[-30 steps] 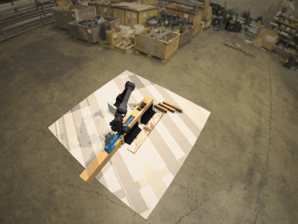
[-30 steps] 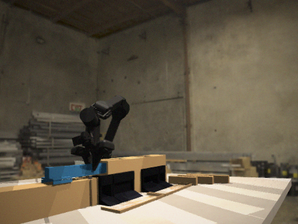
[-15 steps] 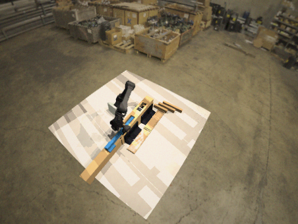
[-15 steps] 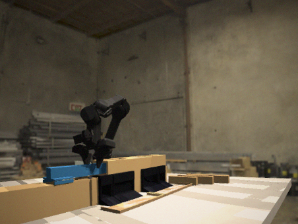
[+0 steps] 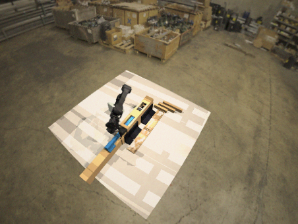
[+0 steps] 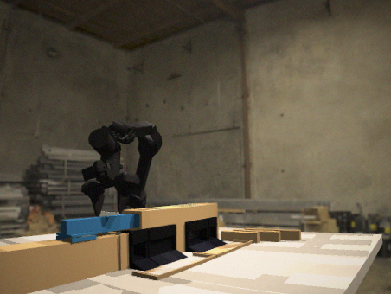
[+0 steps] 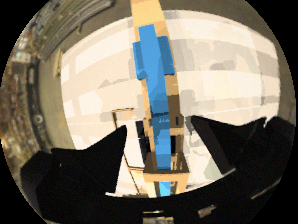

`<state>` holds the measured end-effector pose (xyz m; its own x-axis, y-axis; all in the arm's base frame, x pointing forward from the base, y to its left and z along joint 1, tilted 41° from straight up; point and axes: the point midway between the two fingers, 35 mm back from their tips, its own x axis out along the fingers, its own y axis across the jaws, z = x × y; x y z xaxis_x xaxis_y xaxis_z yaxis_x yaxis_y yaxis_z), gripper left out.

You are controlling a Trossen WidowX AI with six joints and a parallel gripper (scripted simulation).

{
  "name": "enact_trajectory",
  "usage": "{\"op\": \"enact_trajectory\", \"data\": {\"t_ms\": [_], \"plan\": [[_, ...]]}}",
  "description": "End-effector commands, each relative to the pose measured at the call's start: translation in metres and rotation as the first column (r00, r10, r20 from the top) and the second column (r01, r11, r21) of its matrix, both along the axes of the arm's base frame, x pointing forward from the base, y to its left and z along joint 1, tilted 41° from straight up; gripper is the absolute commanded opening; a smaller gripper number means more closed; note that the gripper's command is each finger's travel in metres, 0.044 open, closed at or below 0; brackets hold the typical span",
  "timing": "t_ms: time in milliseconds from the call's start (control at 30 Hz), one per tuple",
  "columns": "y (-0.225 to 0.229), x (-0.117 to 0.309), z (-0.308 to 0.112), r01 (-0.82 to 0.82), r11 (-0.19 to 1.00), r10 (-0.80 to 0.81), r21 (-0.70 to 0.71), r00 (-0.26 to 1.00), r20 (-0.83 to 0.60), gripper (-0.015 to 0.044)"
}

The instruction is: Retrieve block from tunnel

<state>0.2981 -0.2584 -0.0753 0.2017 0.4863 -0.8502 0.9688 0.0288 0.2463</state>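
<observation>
The wooden tunnel [image 5: 136, 119] [image 6: 177, 216] [image 7: 167, 176] has openings in its top. A blue bar with a wider outer end, the cage's handle [image 5: 112, 143] [image 6: 99, 225] [image 7: 156, 80], sticks out of the tunnel's near end. More blue shows through one top opening in the top view. My gripper [image 5: 119, 132] [image 6: 111, 212] [image 7: 160, 123] is open and empty, above the bar close to the tunnel mouth. In the wrist view its fingertips stand on either side of the bar. I cannot make out the small block.
A long wooden beam [image 5: 98, 164] [image 6: 52, 261] lies under the handle, in line with the tunnel. Black angled brackets [image 5: 133, 133] [image 6: 152, 246] stand along the tunnel's side, with flat brown strips [image 5: 140, 140] [image 6: 164, 271] beside them. Loose wooden rods [image 5: 173, 107] [image 6: 268, 235] lie past the far end.
</observation>
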Motion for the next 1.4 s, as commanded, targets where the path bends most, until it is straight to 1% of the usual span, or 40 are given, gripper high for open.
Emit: {"op": "enact_trajectory", "data": {"t_ms": [0, 800, 1267, 1367], "plan": [[-0.002, 0.001, -0.002, -0.008, 1.000, 0.008, -0.001, 1.000, 0.001, 0.0440], [0.022, 0.002, -0.031, -0.008, 1.000, 0.008, 0.000, 1.000, 0.002, 0.0440], [0.019, 0.002, -0.027, -0.012, 1.000, 0.012, -0.004, 1.000, 0.002, 0.0073], [0.019, 0.002, -0.027, -0.012, 1.000, 0.012, -0.004, 1.000, 0.002, 0.0052]]}}
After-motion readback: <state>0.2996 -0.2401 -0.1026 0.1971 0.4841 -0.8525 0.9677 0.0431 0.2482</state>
